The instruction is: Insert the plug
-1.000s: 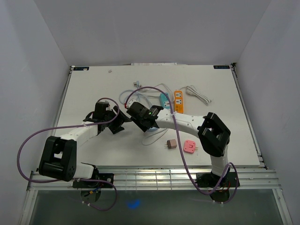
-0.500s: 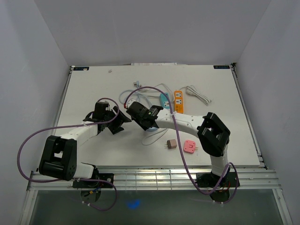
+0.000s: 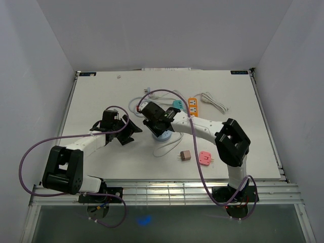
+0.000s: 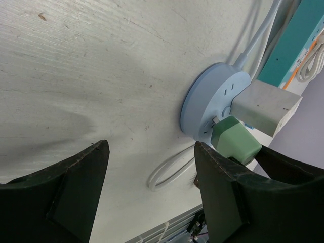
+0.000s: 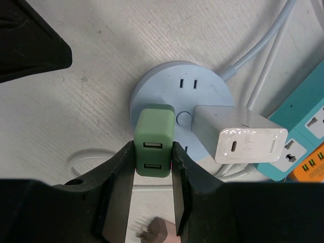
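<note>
Right gripper (image 5: pixel 153 162): closed on the green plug (image 5: pixel 153 142), one black finger (image 5: pixel 121 172) pressed flat on each long side.
Left gripper (image 4: pixel 152 152): jaws wide apart, holding nothing, bare table between them.
Task's thing: the green plug sits between the right fingers, its far end against the face of the round blue hub (image 5: pixel 177 86); whether its pins are seated cannot be told.
Room beside the right hand: tight on its right, where a white charger (image 5: pixel 238 139) stands in the hub just beside the plug. On its left the table is bare.
Beyond the right hand: past the charger lie a teal power strip (image 5: pixel 304 116) and an orange one (image 5: pixel 311 162), with pale cables running off the hub.
Room ahead of the left hand: open tabletop up to the hub's rim (image 4: pixel 190 109), with a white loop of cable (image 4: pixel 167 174) near it.
Behind the right hand: a brown plug (image 3: pixel 185 156) and a pink plug (image 3: pixel 205 158) lie loose, well apart from the hub.
Surface: a white table (image 3: pixel 101 96), finely grained and lightly scuffed, flat, with a raised frame at its edges.
Room: plain pale walls close around three sides.
Shapes and materials: the plug is a matte, rounded block with two stacked USB ports. The hub is a smooth disc, and the charger is a glossy white brick.
</note>
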Motion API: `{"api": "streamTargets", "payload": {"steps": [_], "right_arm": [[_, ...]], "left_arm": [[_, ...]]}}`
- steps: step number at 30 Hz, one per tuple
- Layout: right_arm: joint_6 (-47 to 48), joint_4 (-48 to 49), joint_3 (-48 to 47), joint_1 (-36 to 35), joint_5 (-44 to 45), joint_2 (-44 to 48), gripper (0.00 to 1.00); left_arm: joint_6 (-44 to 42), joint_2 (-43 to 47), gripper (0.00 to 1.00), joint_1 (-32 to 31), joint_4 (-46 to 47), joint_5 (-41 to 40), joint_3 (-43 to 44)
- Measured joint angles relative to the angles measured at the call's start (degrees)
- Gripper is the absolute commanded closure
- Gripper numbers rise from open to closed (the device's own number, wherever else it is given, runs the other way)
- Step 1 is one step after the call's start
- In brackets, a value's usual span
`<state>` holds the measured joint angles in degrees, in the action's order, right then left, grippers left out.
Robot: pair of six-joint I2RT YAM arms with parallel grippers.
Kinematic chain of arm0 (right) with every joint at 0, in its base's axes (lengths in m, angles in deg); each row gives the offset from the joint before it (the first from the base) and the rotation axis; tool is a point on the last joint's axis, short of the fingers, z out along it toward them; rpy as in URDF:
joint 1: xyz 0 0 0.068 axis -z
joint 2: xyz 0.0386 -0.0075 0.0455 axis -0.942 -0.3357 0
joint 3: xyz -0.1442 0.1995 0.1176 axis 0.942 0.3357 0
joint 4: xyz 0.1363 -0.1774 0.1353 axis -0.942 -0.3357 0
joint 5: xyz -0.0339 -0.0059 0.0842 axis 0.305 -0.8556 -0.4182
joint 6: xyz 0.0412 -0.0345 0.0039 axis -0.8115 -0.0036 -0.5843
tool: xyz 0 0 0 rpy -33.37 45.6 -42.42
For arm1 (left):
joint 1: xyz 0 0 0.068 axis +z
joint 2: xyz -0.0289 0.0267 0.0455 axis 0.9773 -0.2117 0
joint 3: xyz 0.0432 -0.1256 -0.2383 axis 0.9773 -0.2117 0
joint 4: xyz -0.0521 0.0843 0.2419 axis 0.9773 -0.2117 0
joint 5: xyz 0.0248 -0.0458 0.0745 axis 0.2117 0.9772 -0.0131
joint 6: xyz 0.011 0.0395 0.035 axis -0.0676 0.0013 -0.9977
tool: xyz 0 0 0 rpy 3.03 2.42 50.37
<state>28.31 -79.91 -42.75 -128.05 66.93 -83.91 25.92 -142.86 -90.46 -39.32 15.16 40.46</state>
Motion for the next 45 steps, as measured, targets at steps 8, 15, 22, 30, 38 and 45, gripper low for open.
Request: {"api": "streamTargets", "payload": {"steps": [8, 15, 22, 30, 38, 45], "right_arm": [[0.1, 0.4, -0.5, 3.9, -7.8, 0.0, 0.88], [0.0, -2.3, -3.8, 5.8, -11.6, -2.0, 0.89], [0.0, -4.5, -8.2, 5.7, -10.5, -5.1, 0.89], [0.0, -3.9, -7.4, 5.4, -9.8, -4.9, 0.9], [0.0, -9.2, -13.0, 5.4, -10.5, -8.2, 0.9], [1.1, -8.9, -12.7, 6.8, -14.7, -8.2, 0.91]], "left_arm": [[-0.2, 0.0, 0.22, 0.1, 0.0, 0.2, 0.0], [-0.4, 0.0, 0.22, 0.2, 0.0, 0.4, 0.0], [-0.4, 0.0, 0.22, 0.2, 0.0, 0.5, 0.0], [-0.4, -0.6, 0.22, 0.2, 0.0, 0.6, 0.0], [-0.4, -1.0, 0.22, 0.2, 0.1, 0.9, 0.0], [-0.4, -1.1, 0.22, 0.2, 0.5, 1.0, 0.0]]}}
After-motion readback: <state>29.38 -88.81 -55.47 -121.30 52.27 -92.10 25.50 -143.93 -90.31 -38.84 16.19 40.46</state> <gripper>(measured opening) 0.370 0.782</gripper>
